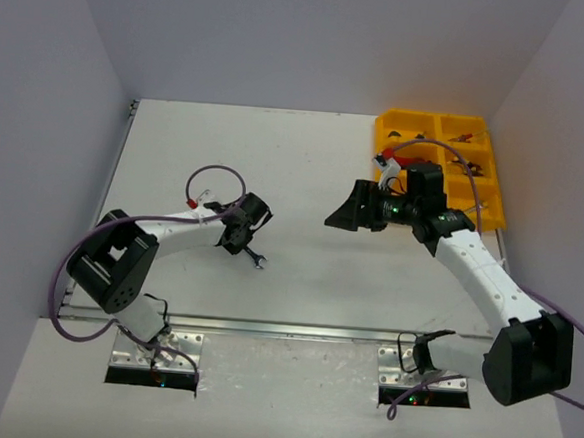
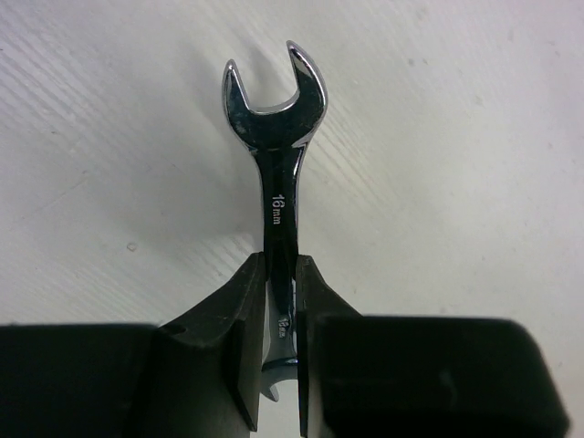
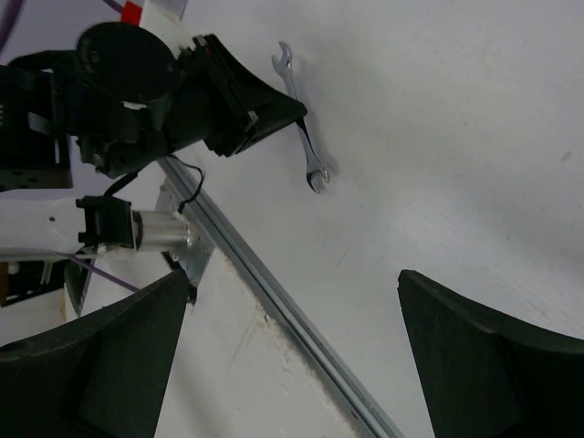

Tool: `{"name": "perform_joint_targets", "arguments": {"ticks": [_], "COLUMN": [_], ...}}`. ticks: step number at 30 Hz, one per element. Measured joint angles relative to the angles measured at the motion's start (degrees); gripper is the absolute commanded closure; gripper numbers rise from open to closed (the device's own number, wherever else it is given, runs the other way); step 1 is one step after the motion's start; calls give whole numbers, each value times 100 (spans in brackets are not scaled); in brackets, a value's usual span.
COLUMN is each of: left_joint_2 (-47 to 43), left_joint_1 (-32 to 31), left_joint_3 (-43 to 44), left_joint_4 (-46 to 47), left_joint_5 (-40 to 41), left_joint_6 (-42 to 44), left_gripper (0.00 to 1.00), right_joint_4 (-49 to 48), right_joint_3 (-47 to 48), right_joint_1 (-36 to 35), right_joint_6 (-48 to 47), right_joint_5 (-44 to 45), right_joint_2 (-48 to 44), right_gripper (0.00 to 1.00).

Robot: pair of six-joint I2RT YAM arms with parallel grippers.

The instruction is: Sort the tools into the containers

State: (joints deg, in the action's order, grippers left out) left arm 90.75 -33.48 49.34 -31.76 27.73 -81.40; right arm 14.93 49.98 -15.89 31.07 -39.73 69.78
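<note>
A silver wrench (image 2: 274, 137) marked 16 mm is clamped by its shank between my left gripper's (image 2: 281, 274) fingers, its open end pointing away over the white table. In the top view the left gripper (image 1: 243, 238) is left of centre and the wrench (image 1: 258, 261) sticks out toward the near edge. My right gripper (image 1: 345, 213) is open and empty, mid-table, left of the yellow tray (image 1: 389, 121). The right wrist view shows its fingers wide apart (image 3: 292, 365) and the wrench (image 3: 301, 128) in the left gripper. Several tools lie in the tray's compartments, too small to tell apart.
A metal rail (image 1: 284, 328) runs along the table's near edge, also seen in the right wrist view (image 3: 274, 292). Grey walls close in the table on the left, back and right. Purple cables loop over both arms.
</note>
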Motion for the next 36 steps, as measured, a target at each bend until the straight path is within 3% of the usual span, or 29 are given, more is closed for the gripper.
{"name": "perform_joint_targets", "arguments": {"ticks": [10,19,23,25,26,27,29,30,31,32,33,34,36], "left_joint_2": [-922,-1467,-1591,-1622,-1643,-1672,-1730,-1754,-1779,-1805,-1835,-1874,-2054], "left_joint_1": [-419,-778,-959,-994,-1005,-1005,-1008,-1008,-1007,-1007,-1007,-1007,-1009], "left_joint_3": [-441,-524,-524,-524,-524,-526,-528,-531,-531,-531,-531,-530,-479], "left_joint_4": [992,1503,1692,1737,1745,1755,1777,1782,1779,1774,1765,1769,1563], "left_joint_5": [-245,-706,-879,-951,-978,-996,-1012,-1004,-984,-959,-924,-901,-689], "left_joint_6": [944,1352,1403,1414,1415,1415,1450,1479,1500,1528,1567,1562,1555], "left_gripper": [100,100,100,100,100,100,100,95,82,54,10,0,0], "right_joint_4": [-1083,-1894,-2121,-2218,-2242,-2256,-2319,-2352,-2370,-2385,-2374,-2334,-2099], "right_joint_3": [-215,-163,-24,7,13,17,24,32,36,36,36,34,12], "right_joint_1": [-1015,-1774,-2020,-2090,-2116,-2136,-2160,-2174,-2183,-2187,-2192,-2205,-2126], "right_joint_6": [163,237,298,330,348,361,407,414,426,437,454,461,506], "right_joint_5": [67,318,366,391,411,420,385,387,411,440,514,659,957], "right_joint_2": [1774,2375,2666,2763,2791,2810,2835,2831,2822,2809,2774,2727,2568], "right_gripper": [24,55,62,75,92,100,100,100,100,100,100,100,100]}}
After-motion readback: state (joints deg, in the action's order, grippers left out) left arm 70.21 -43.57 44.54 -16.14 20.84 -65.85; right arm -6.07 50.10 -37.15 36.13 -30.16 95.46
